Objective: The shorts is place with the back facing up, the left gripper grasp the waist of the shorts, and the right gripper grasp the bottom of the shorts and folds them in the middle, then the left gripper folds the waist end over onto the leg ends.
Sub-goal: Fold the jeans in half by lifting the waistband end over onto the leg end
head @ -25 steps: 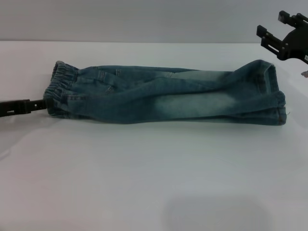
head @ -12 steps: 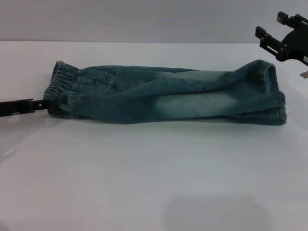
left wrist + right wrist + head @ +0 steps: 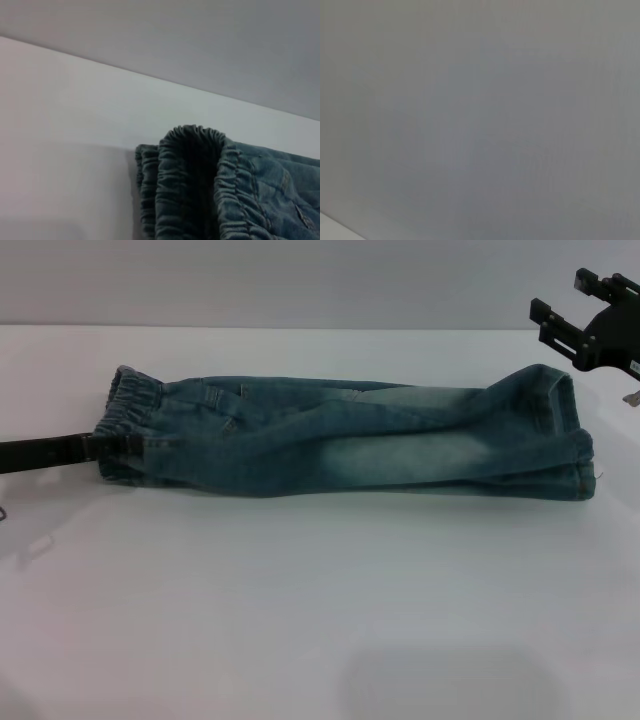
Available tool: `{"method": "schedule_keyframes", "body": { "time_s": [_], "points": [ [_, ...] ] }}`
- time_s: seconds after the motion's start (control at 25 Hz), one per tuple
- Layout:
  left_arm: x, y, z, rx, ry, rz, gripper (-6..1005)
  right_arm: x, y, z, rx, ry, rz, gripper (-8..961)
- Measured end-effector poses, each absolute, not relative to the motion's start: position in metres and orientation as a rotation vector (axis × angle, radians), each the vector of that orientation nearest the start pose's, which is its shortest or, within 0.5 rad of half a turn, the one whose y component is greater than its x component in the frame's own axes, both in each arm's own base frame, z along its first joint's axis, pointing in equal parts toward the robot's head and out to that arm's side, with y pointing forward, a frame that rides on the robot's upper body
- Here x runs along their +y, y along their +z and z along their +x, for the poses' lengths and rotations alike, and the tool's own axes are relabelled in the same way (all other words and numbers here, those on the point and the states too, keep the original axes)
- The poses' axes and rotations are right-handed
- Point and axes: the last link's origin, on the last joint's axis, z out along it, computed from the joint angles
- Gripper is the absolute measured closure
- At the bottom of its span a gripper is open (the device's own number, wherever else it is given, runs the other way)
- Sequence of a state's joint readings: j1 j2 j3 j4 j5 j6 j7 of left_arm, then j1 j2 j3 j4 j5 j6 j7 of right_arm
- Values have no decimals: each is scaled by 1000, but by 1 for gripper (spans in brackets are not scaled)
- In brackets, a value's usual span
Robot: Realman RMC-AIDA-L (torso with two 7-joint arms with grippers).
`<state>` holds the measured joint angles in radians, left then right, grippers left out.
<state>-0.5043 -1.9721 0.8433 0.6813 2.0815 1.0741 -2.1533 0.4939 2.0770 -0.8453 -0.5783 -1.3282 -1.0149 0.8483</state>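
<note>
Rightward comes the left gripper (image 3: 128, 447) a touch since half a second ago, and its flat black fingers now reach onto the waist of the shorts (image 3: 128, 418) at the left of the head view; earlier the tips sat just at the band's lower edge. Whether those jaws are clamped on the ruffled elastic or only lying against it, I cannot tell. The shorts (image 3: 350, 440) lie folded lengthwise into one long denim strip across the middle of the white table (image 3: 320, 600), waistband at the left, the leg ends (image 3: 570, 435) stacked at the right. High in the upper right corner, the right gripper (image 3: 570, 310) hangs in the air with its jaws spread apart, holding nothing, above and just beyond the hems and clear of the cloth. From the left wrist view the gathered band (image 3: 192, 185) fills the lower half, arched up in a loop off the tabletop.
</note>
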Motion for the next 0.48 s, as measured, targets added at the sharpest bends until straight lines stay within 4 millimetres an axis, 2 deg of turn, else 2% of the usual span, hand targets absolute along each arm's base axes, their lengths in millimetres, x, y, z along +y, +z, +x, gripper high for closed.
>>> {"method": "schedule_keyframes", "body": {
  "time_s": [0.48],
  "points": [
    [383,32,-324,-1450,-386,-2097,184,394,35,283,342,622,-2050,312]
  ]
}}
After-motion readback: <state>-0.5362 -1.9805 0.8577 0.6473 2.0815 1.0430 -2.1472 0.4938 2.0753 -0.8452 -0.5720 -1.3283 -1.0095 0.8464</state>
